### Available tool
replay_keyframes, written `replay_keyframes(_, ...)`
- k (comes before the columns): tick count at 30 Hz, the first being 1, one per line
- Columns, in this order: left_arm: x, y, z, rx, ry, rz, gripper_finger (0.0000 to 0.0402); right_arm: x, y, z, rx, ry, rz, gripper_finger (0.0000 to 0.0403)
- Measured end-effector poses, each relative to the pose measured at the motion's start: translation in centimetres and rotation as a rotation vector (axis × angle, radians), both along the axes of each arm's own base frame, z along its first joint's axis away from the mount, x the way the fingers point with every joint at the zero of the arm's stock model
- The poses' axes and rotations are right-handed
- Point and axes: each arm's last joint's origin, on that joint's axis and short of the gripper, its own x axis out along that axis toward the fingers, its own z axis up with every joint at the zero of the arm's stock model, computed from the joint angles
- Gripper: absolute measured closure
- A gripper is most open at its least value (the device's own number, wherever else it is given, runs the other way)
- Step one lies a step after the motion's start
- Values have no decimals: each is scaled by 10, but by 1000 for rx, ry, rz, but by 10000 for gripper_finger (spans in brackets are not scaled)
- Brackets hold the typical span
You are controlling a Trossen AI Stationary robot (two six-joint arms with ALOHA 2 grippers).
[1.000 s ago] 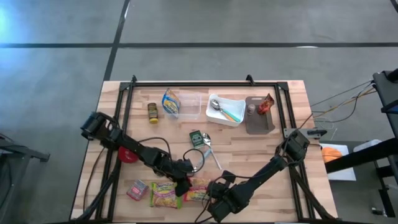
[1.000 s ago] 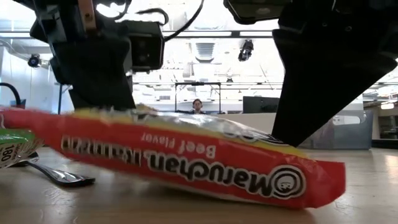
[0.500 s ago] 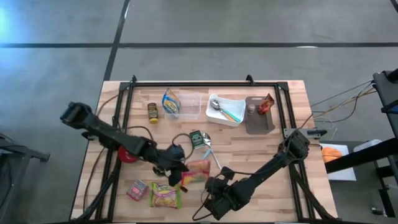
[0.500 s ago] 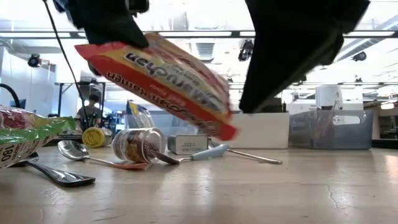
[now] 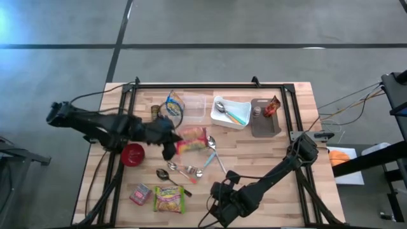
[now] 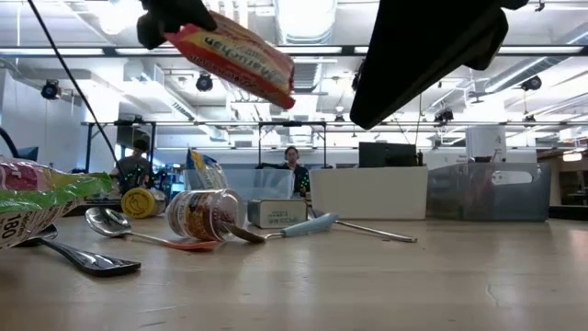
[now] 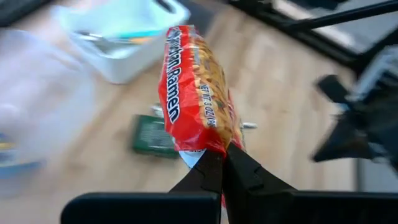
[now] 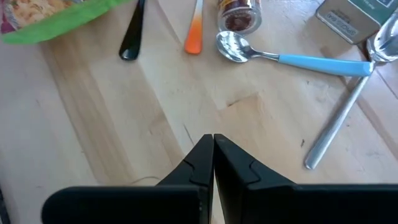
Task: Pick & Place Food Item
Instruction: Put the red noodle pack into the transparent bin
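Pinching the red plastic ramen packet [image 7: 198,93] by its edge, my left gripper [image 7: 222,163] carries it clear of clutter toward twelve o'clock; my right gripper [image 8: 213,152], closed and empty, waits at six.

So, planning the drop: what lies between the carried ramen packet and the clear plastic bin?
High view: bare wood only between the red ramen packet and the clear plastic bin.

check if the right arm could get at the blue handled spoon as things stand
Probably yes. The blue-handled spoon lies bare on the table just ahead of the right gripper, nothing on top of it. But its jaws are shut and empty, so they would need to open first. The left gripper is up holding the ramen packet.
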Motion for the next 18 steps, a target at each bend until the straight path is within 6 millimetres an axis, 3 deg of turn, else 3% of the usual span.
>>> replay_keyframes(5,-7,40,30,39,82,54,401,-1,0,0,-6,10,1,394)
replay_keyframes(9,-17,76,42,-8,125,123,401,-3,1,-1,-1,18,6,394)
replay_keyframes(18,-33,137,37,-48,201,241,401,-9,-3,0,-43,82,4,394)
